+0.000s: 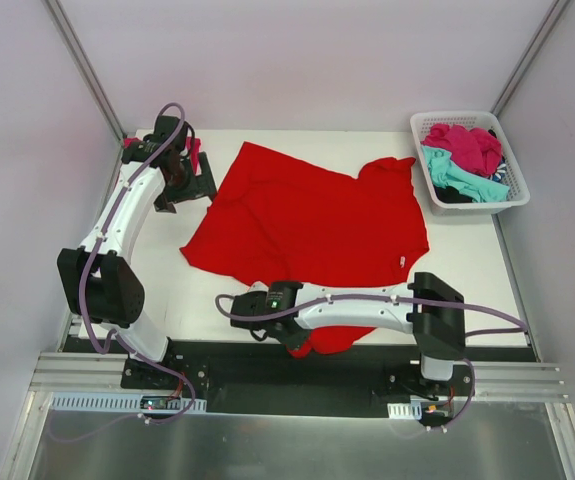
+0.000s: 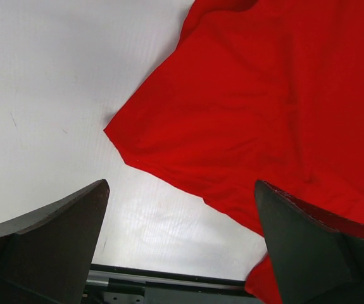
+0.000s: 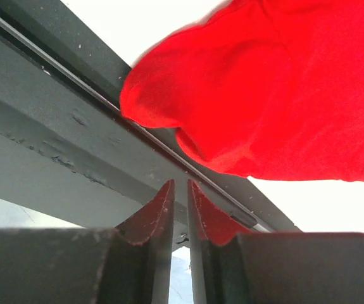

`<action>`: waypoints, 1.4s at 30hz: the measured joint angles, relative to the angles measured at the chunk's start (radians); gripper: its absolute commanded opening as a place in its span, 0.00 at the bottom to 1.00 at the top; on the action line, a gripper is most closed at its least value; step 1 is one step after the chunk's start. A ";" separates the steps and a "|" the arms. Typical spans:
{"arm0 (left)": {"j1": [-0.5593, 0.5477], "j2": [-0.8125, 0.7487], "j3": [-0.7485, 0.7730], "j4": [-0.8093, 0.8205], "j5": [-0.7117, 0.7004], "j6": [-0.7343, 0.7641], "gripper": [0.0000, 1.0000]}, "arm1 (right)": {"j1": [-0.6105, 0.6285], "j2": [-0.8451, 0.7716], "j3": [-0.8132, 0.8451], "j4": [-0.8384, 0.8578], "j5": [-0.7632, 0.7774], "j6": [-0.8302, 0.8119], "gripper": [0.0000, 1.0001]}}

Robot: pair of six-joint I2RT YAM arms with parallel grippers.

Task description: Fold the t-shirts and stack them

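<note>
A large bright red t-shirt (image 1: 307, 215) lies spread and rumpled across the middle of the table, one part hanging over the front edge. My left gripper (image 1: 199, 170) hovers at the back left beside the shirt's left edge. In the left wrist view it (image 2: 182, 183) is wide open and empty above bare table, the red t-shirt (image 2: 283, 95) reaching to its right finger. My right gripper (image 1: 232, 305) is at the front edge, left of the overhanging cloth. Its jaws (image 3: 180, 183) stand a narrow gap apart with nothing between them, and the red t-shirt (image 3: 264, 82) lies just beyond the tips.
A white lattice basket (image 1: 467, 117) at the back right holds a magenta t-shirt (image 1: 467, 145), a teal one (image 1: 457, 178) and dark cloth (image 1: 452, 195). A black rail (image 3: 74, 114) runs along the table's front edge under my right gripper. Walls enclose the table on three sides.
</note>
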 measured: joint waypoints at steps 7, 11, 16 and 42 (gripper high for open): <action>-0.055 0.001 -0.045 0.001 -0.005 0.014 0.99 | -0.042 -0.071 -0.171 0.053 0.024 0.102 0.17; -0.136 0.042 -0.048 0.002 0.027 0.066 0.99 | -0.255 -0.216 -0.312 0.089 0.021 0.126 0.17; -0.224 0.195 0.001 -0.009 0.053 0.116 0.99 | -0.494 -0.238 -0.287 0.095 0.048 0.105 0.16; -0.233 0.720 0.626 -0.222 0.045 0.159 0.99 | -1.014 -0.032 -0.042 0.183 -0.113 0.026 0.14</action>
